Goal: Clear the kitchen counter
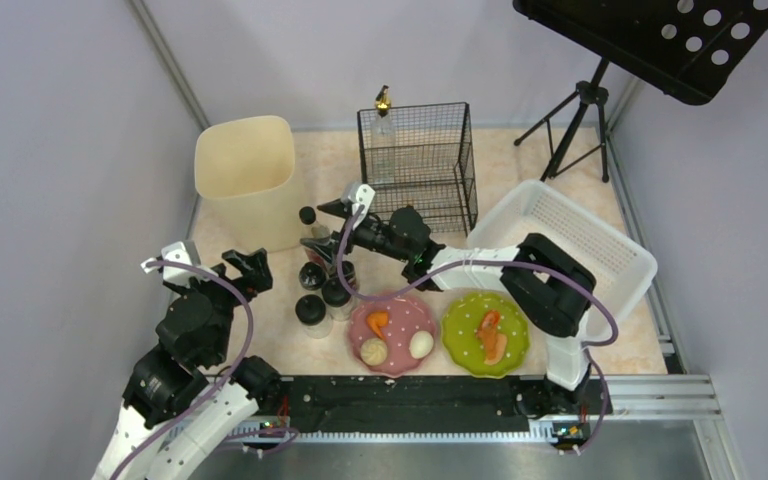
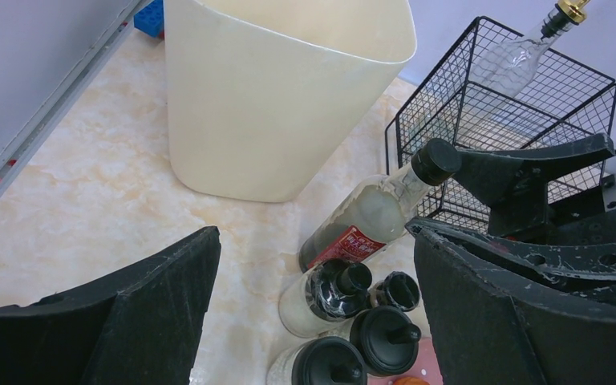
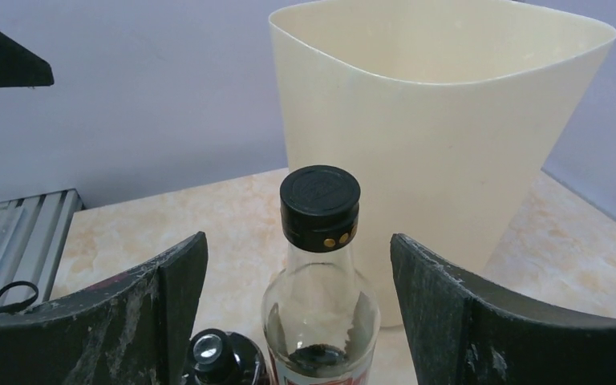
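Note:
The kitchen counter (image 1: 270, 335) carries a cluster of black-capped bottles (image 1: 320, 290). A tall glass bottle (image 3: 321, 273) with a red label stands at the cluster's far side. My right gripper (image 3: 298, 241) is open, with that bottle's neck between its fingers and a gap on both sides. From above, the right gripper (image 1: 333, 232) reaches in from the right at the tall bottle (image 1: 310, 225). My left gripper (image 2: 313, 237) is open and empty, hovering left of the small bottles (image 2: 337, 301). A pink plate (image 1: 405, 310) and a green plate (image 1: 465, 345) hold food scraps.
A cream bin (image 1: 245, 180) stands behind the bottles. A black wire basket (image 1: 430, 185) at the back holds a clear bottle (image 1: 384, 130). A white plastic basket (image 1: 585, 235) sits at the right. A music stand's tripod (image 1: 575, 125) is at the far right corner.

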`<state>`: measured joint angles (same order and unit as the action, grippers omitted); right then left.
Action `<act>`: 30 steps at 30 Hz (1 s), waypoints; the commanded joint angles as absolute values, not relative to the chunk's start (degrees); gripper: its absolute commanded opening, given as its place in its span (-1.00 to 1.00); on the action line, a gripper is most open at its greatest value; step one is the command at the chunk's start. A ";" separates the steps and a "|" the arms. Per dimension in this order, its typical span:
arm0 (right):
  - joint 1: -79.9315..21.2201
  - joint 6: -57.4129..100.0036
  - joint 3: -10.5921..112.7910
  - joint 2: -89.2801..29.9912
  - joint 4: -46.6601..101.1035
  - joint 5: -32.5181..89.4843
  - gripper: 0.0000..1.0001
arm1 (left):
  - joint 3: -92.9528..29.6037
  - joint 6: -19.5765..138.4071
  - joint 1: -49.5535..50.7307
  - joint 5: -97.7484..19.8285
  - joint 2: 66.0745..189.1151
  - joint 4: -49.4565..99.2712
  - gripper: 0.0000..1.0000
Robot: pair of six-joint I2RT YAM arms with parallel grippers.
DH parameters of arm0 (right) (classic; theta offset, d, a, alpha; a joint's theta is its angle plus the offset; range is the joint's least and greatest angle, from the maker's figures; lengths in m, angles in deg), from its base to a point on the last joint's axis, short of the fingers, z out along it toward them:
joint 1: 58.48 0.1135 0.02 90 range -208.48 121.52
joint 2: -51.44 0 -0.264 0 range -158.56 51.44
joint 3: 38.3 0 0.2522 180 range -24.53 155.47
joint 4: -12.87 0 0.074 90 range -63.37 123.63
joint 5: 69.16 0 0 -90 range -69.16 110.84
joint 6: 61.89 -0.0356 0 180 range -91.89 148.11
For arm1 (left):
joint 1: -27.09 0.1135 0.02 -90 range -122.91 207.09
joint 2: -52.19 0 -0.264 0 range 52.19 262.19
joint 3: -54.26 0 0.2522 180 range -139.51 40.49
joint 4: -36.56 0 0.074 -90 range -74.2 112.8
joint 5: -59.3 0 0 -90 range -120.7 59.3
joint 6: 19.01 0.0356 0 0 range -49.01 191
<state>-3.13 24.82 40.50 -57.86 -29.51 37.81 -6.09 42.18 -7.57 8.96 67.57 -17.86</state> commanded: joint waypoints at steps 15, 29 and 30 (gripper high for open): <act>-1.70 23.83 48.92 -64.00 -32.22 37.48 0.38 | -6.36 42.47 -7.45 8.50 67.46 -15.53 0.90; -1.65 23.86 50.14 -65.89 -30.67 37.81 0.18 | -6.42 42.52 -7.46 8.47 67.57 -15.58 0.90; -1.68 23.84 50.23 -65.98 -30.70 37.76 0.14 | -6.40 42.60 -7.51 8.40 67.57 -15.60 0.90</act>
